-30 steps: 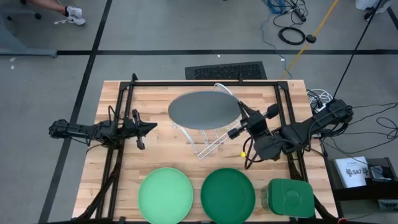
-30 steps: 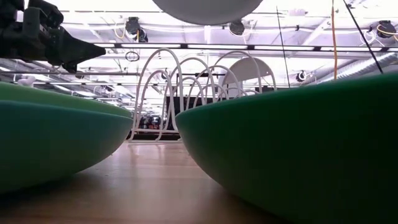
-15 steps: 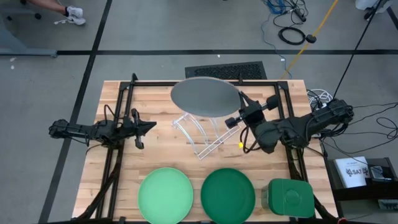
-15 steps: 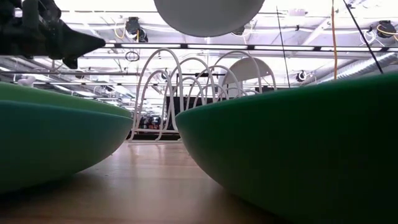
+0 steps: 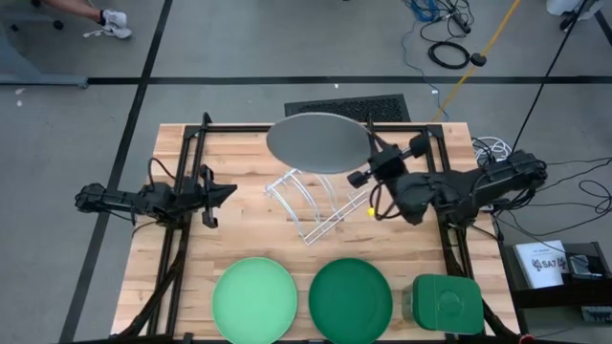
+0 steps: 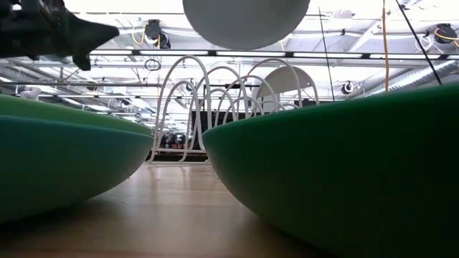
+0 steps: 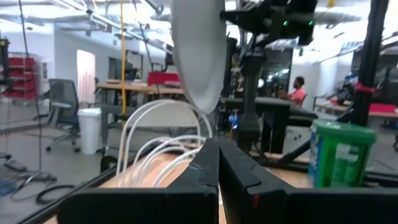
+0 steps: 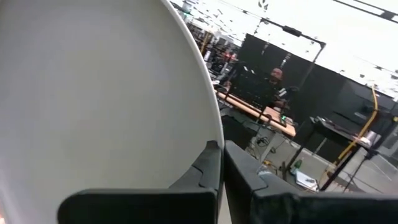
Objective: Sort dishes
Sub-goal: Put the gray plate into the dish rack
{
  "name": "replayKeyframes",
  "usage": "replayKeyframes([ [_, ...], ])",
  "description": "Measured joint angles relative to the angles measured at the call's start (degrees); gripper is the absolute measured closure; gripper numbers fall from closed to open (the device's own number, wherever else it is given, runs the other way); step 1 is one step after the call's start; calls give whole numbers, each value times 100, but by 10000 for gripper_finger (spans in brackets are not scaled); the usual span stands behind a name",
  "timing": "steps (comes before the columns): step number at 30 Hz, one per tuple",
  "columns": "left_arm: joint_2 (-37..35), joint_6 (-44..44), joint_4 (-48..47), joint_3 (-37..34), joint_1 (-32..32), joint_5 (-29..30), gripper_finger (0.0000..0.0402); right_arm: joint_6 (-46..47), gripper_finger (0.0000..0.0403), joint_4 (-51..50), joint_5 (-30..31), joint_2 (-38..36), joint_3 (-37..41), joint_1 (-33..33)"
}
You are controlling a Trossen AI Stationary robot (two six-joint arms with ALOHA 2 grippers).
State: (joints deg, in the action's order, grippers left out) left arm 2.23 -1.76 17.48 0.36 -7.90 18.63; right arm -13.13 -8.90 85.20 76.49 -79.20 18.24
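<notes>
My right gripper (image 5: 368,162) is shut on the grey plate (image 5: 318,141), held high above the white wire rack (image 5: 311,205) near the table's far edge. The plate also shows in the low view (image 6: 245,21), the left wrist view (image 7: 198,53) and the right wrist view (image 8: 93,93). The light green plate (image 5: 254,299) and the dark green plate (image 5: 351,297) lie flat on the table's near side. My left gripper (image 5: 228,189) is shut and empty, above the table's left side. The teal plate is under the light green plate. My right gripper pinches the grey plate's rim (image 8: 214,140) on its right side between its two fingers, one on each face. The fingers come level from the table's right. The plate is lifted clear above the rack and tilted.
A green square lidded container (image 5: 446,304) stands at the near right corner. Black frame bars (image 5: 191,143) run along the table's left, far and right sides. A person sits in the room beyond the table (image 7: 297,90).
My right gripper has carried the grey plate toward the table's far edge and a little to the right, still above the rack. The plate has stayed in the hold, clear of everything.
</notes>
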Motion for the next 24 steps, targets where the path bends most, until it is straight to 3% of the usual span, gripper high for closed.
replayKeyframes([
  [10, -2, 18, 187, 0, 1, -13, 401, 635, 402, -1662, 302, -1075, 0, 630],
  [18, -2, 294, 259, 0, 0, 121, 401, 3159, 402, -3982, 479, -1608, 0, 559],
  [24, 0, 298, 286, 0, 2, 237, 401, 4038, 403, -4619, 474, -1319, 7, 152],
])
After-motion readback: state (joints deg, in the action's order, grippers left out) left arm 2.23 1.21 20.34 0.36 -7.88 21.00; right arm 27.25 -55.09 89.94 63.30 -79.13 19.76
